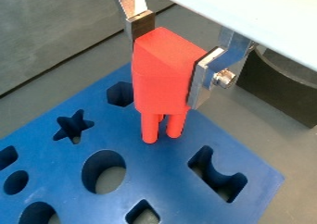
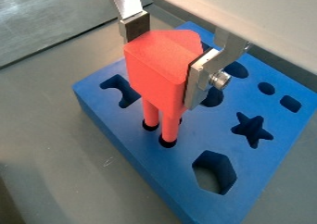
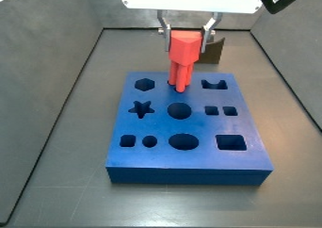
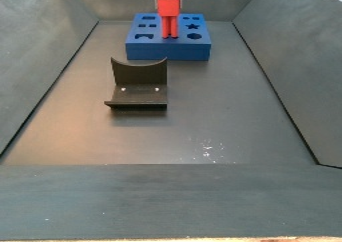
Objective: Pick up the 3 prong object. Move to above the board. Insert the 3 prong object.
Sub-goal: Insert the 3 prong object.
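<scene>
My gripper [image 1: 173,54] is shut on the 3 prong object [image 1: 164,75], a red-orange peg with a blocky top and prongs below. It shows in both wrist views [image 2: 165,72] and in both side views [image 3: 185,53] [image 4: 168,13]. I hold it upright over the board [image 1: 56,186], a thick blue slab with shaped holes [image 2: 279,163] [image 3: 208,161] [image 4: 203,48]. The prong tips reach down to small round holes in the board's surface [image 2: 161,135]. How deep they sit I cannot tell. The silver fingers [image 1: 209,75] [image 2: 203,75] clamp the peg's top from two sides.
The fixture [image 4: 138,86], a dark L-shaped bracket on a base plate, stands on the floor in front of the board. Dark sloped walls [image 3: 63,90] enclose the floor on both sides. Seen from the opposite side, the fixture stands just behind the board.
</scene>
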Robot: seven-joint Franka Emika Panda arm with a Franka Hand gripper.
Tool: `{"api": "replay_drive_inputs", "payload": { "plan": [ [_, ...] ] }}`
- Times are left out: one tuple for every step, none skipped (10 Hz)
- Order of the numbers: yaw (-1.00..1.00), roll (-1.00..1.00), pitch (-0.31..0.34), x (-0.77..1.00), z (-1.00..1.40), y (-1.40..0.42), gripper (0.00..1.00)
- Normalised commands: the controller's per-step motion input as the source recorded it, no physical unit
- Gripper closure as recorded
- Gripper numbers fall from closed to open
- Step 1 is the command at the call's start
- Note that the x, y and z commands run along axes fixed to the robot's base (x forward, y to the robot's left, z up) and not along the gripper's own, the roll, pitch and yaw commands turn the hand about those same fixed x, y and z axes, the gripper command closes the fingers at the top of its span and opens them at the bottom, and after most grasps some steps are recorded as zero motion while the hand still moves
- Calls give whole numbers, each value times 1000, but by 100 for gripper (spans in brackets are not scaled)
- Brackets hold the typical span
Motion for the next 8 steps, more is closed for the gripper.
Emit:
{"api": "replay_drive_inputs", "payload": {
  "plan": [
    [34,194,9,0,-220,126,100],
    [0,151,0,-40,-266,51,100],
    [0,111,0,-83,-411,0,100],
    [0,229,-140,0,-857,-74,100],
    [0,266,-183,54,-974,-129,100],
    [0,131,0,77,-83,0,100],
    [0,0,0,0,0,0,0],
    [0,0,0,0,0,0,0]
  ]
}}
